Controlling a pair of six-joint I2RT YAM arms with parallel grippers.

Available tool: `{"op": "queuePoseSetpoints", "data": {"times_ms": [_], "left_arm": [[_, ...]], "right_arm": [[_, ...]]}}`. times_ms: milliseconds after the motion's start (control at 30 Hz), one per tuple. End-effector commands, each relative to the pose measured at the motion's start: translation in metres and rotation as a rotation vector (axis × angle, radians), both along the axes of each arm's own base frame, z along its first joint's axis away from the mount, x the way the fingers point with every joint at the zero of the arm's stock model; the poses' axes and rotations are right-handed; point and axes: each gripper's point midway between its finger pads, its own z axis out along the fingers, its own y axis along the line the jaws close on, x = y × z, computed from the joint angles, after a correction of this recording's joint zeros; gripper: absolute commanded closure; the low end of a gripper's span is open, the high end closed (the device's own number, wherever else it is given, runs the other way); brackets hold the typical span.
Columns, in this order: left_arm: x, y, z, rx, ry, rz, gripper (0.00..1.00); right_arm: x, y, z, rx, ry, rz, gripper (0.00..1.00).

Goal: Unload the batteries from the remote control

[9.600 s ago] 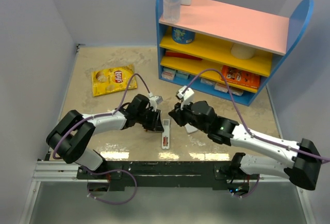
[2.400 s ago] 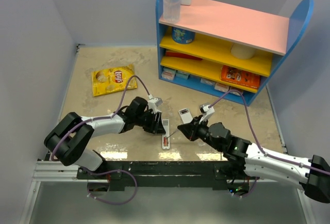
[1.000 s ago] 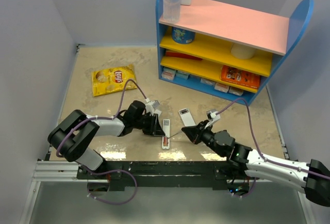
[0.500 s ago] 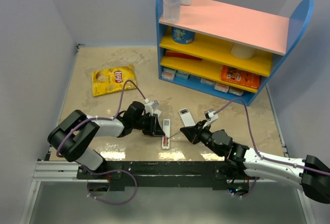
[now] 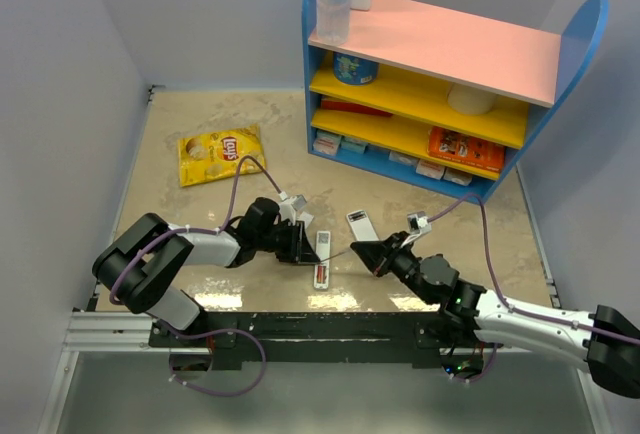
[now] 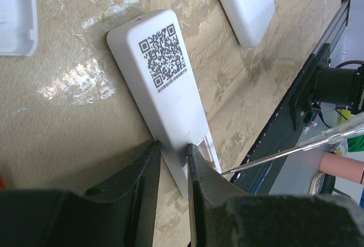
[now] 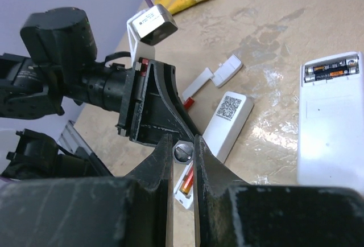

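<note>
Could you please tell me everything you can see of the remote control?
The remote control is a slim white plastic bar lying back-up on the table, with a QR-code sticker near one end. Its battery slot at the other end is uncovered, with a red-orange battery showing inside. The left claw pinches that end's edge, and a thin stick points at the slot.

High rear camera; close wrist cameras seemingly share the remote control (image 6: 170,87).
</note>
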Motion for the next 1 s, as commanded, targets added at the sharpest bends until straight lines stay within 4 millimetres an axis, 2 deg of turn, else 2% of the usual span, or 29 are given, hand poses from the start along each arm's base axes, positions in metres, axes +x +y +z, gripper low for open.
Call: {"op": "queuePoseSetpoints", "data": {"times_ms": [0, 133, 167, 233, 267, 467, 967], "left_arm": [[-0.009, 0.004, -0.014, 0.034, 0.020, -0.009, 0.72], [-0.008, 0.004, -0.013, 0.034, 0.020, -0.009, 0.72], [-0.008, 0.004, -0.013, 0.035, 0.020, -0.008, 0.72], [-0.009, 0.004, -0.013, 0.035, 0.020, -0.008, 0.72], [-0.008, 0.004, -0.013, 0.034, 0.018, -0.007, 0.72], [-0.007, 0.003, -0.010, 0.031, 0.014, -0.008, 0.72], [-0.008, 0.001, -0.012, 0.027, 0.022, -0.009, 0.72]], "right_arm": [[-0.001, -0.016, -0.032, -0.031, 0.034, -0.044, 1.00], [-0.001, -0.016, -0.035, -0.065, 0.041, -0.041, 1.00], [0.000, -0.014, -0.031, -0.063, 0.036, -0.038, 1.00], [-0.002, -0.014, -0.037, -0.093, 0.043, -0.027, 1.00], [0.000, -0.009, -0.020, -0.070, 0.027, -0.024, 1.00], [0.001, -0.002, -0.011, -0.103, 0.024, 0.001, 1.00], [-0.002, 0.003, -0.025, -0.081, 0.047, 0.020, 1.00]]}}
